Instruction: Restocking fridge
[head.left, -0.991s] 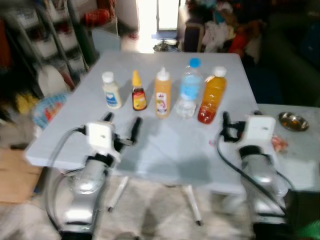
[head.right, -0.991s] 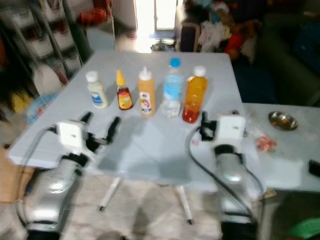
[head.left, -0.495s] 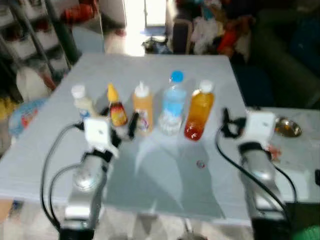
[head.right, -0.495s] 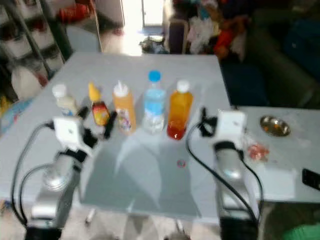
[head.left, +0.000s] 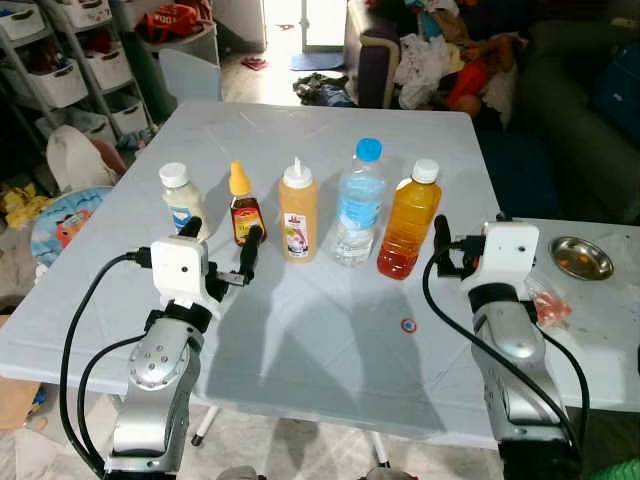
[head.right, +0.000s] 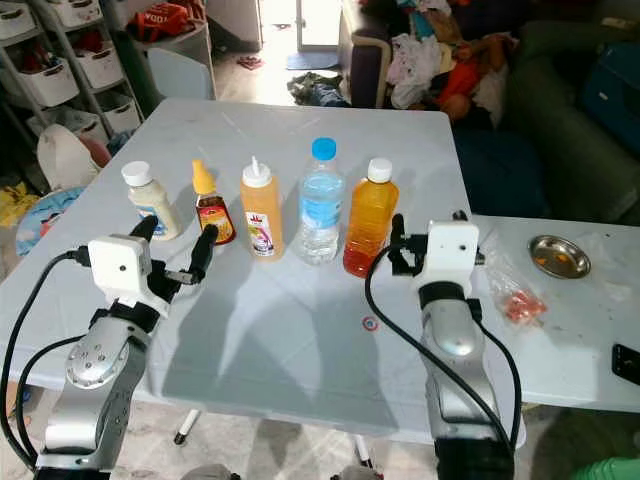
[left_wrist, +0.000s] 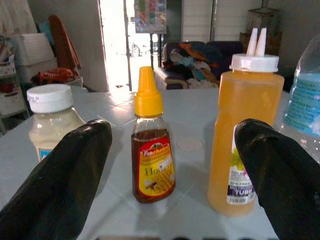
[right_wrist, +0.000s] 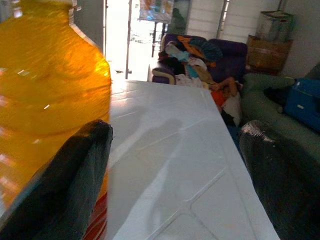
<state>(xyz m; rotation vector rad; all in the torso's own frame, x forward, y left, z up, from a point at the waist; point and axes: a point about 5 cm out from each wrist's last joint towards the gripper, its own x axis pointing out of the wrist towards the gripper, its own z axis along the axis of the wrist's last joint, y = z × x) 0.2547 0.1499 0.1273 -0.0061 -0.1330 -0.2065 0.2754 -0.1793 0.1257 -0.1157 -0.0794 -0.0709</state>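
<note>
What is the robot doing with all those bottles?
It is getting ready to pick some up. Five stand in a row on the white table. The left gripper has its fingers open in front of the honey bottle, not touching it. The right gripper is open too, just beside the orange juice bottle. Nothing is lifted yet.
</note>
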